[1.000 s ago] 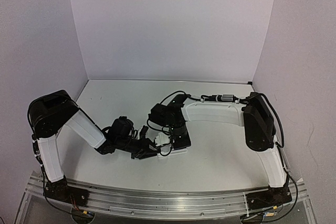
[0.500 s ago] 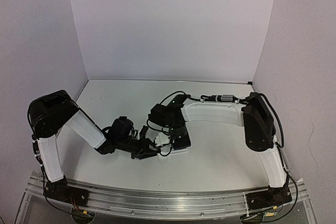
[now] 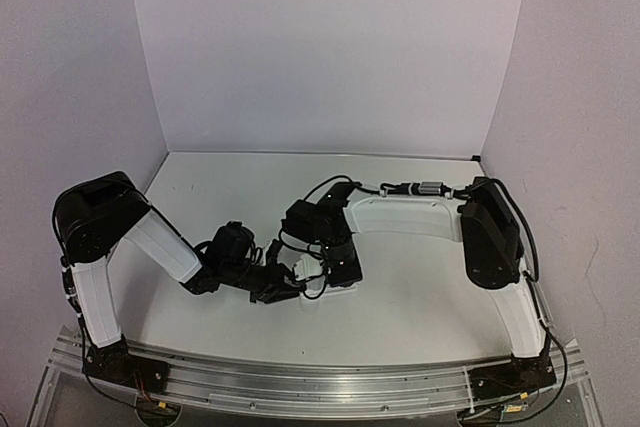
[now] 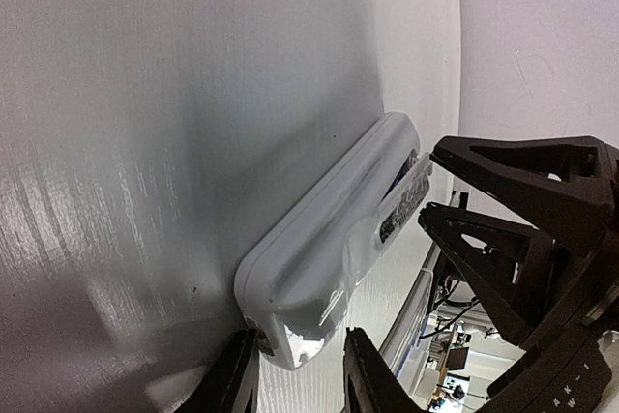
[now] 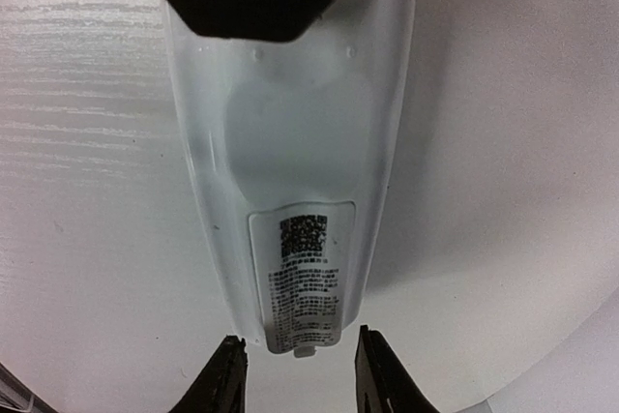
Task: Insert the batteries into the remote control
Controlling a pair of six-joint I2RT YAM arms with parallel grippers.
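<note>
Pale lilac walls (image 3: 330, 47) close in a white surface (image 3: 430, 297), and both arms fold inward to meet near its front middle. The remote control (image 5: 290, 142) lies there between them, back face up, buttons hidden underneath. A labelled panel (image 5: 305, 282) with small dark print sits loose and raised at one end of that back, a small tab showing at its edge.

The left pincer (image 4: 300, 353) has the opposite end of the remote. One finger (image 4: 232, 384) lies low against the surface under the corner and the other sits over the top face, so it looks closed on the remote. In the right wrist view this pincer shows only as a dark block covering the far end.

The right pincer (image 5: 300, 360) hangs over the labelled end with its two fingers spread a little wider than the remote. A thin gap shows on each side, and it holds nothing. From the left wrist view its black fingers (image 4: 503, 249) stand just above the label, apart from each other.
</note>
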